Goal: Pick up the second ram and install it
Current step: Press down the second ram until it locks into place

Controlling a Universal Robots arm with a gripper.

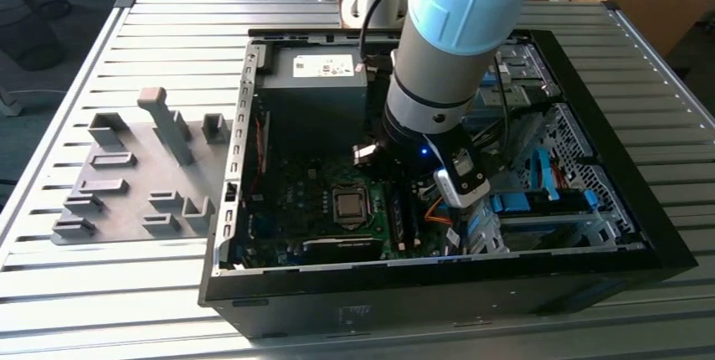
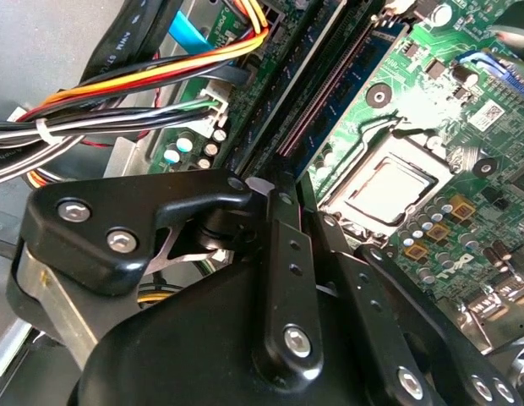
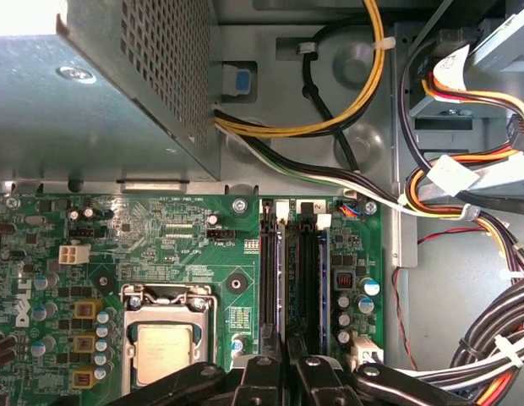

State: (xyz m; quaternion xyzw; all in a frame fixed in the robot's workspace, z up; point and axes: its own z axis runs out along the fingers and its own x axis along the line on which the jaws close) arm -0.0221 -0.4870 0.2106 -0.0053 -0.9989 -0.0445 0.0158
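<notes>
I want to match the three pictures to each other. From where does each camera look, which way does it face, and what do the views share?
Exterior view: off the arm, above one side of the table, looking down into the open computer case; the arm reaches into it.
First wrist view: on the arm, facing the motherboard squarely; the gripper is over the memory slots.
Second wrist view: on the arm, close behind the gripper, slanting along the slots.
All three share the processor socket.
</notes>
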